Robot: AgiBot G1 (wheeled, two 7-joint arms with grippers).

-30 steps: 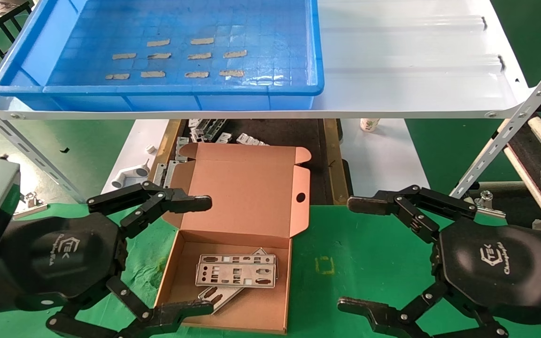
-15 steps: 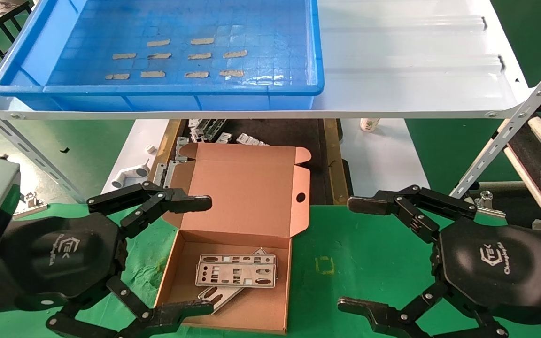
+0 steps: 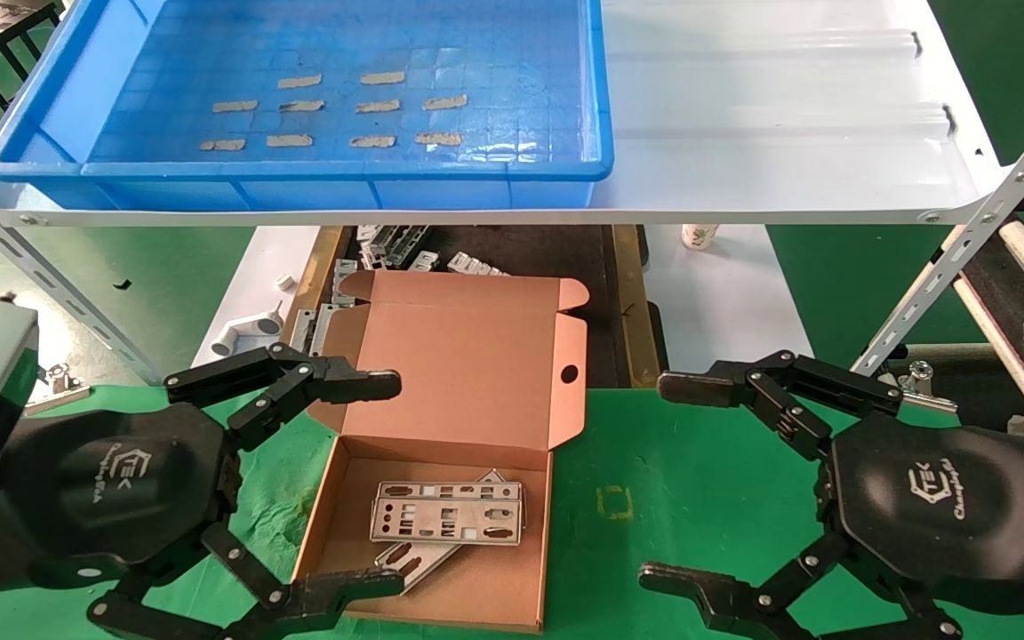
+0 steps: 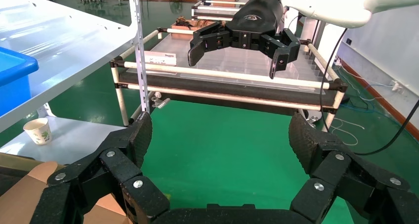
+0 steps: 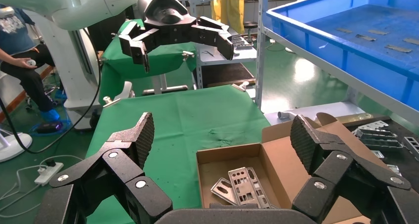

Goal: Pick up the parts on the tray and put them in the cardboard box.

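Silver punched metal plates (image 3: pixel 446 521) lie stacked in the open brown cardboard box (image 3: pixel 441 594) on the green table; they also show in the right wrist view (image 5: pixel 241 186). The blue tray (image 3: pixel 299 169) on the white shelf holds only tan tape strips (image 3: pixel 373 140); no plates show in it. My left gripper (image 3: pixel 383 484) is open and empty at the box's left side, its fingertips over the box's left edge. My right gripper (image 3: pixel 672 484) is open and empty to the right of the box. In the left wrist view my left gripper (image 4: pixel 220 137) is open over green cloth.
The white metal shelf (image 3: pixel 788 133) spans the top with a slanted support (image 3: pixel 965 240) at right. Small grey brackets (image 3: pixel 392 244) and a white pipe fitting (image 3: pixel 245 333) lie behind the box. A paper cup (image 3: pixel 699 236) stands below the shelf. The box lid (image 3: pixel 468 356) stands open.
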